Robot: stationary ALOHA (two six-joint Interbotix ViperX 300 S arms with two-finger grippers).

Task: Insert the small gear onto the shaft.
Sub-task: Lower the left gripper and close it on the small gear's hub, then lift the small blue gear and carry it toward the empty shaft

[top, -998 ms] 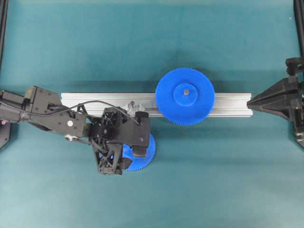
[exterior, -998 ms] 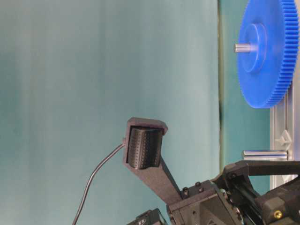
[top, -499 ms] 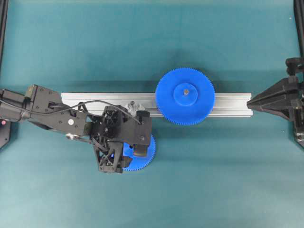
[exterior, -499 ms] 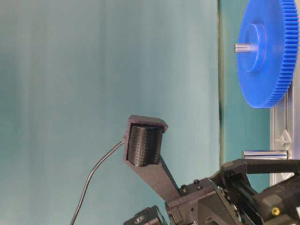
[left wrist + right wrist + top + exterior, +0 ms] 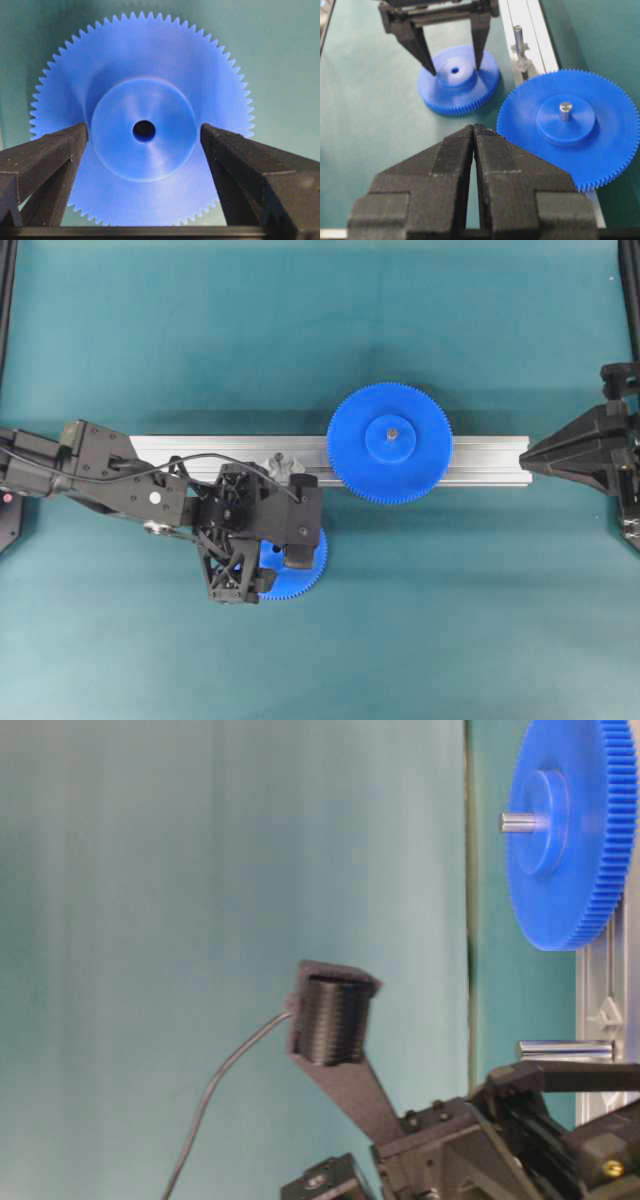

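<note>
**A:** Across the teal worktop (image 5: 450,620) runs the long grey rail (image 5: 200,450), left to right. The big gear (image 5: 390,443) sits on it right of the middle. What else?

**B:** The left arm reaches in from the left, its left pincer (image 5: 145,137) hanging straight over the small gear (image 5: 300,580), which lies flat on the worktop just on the near side of the rail. The pincer stands wide, holding nothing, with one finger on either side of the raised hub (image 5: 143,131).

**A:** And the right pincer (image 5: 473,131)?

**B:** Pressed shut, empty, parked at the far right, well apart from the gear. The left is plainly the nearer one.

**A:** Where is the shaft (image 5: 518,36)?

**B:** Upright on the rail, just beyond the small gear and left of the big gear. I judge the coming move hinges on the hub lying directly below and between the open fingers.

**A:** Do the views differ?

**B:** The overhead partly hides the hub under the arm; the left wrist view shows it centred, bore upward. Only the right wrist view shows gear, fingers and shaft together.
</note>
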